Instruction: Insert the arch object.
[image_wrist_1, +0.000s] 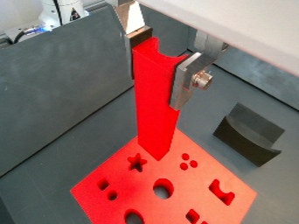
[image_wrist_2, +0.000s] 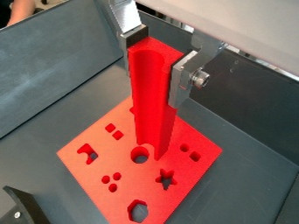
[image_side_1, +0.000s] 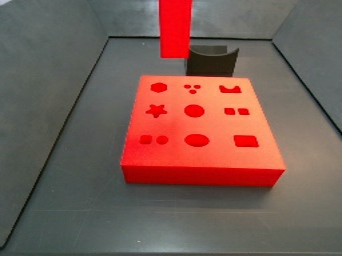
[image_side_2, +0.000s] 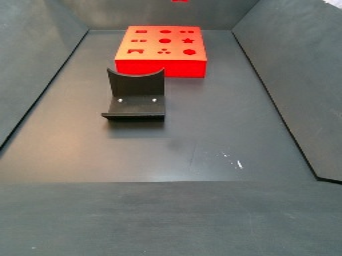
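Observation:
My gripper (image_wrist_1: 162, 61) is shut on the arch object (image_wrist_1: 156, 105), a long bright-red bar held upright by its upper end between the silver fingers (image_wrist_1: 187, 80). It shows the same way in both wrist views: gripper (image_wrist_2: 158, 61), bar (image_wrist_2: 152, 109). The bar's lower end hangs above the flat red board with shaped holes (image_wrist_1: 135, 179), near the star and round holes (image_wrist_2: 140, 156). In a side view the bar (image_side_1: 175, 28) hangs over the board's (image_side_1: 201, 125) far edge, well above it; the gripper is out of that frame.
The dark fixture with a curved notch (image_side_1: 214, 58) stands on the floor just behind the board, and it shows in a wrist view (image_wrist_1: 249, 133) and a side view (image_side_2: 134, 95). Grey walls (image_side_1: 80, 30) enclose the floor on all sides.

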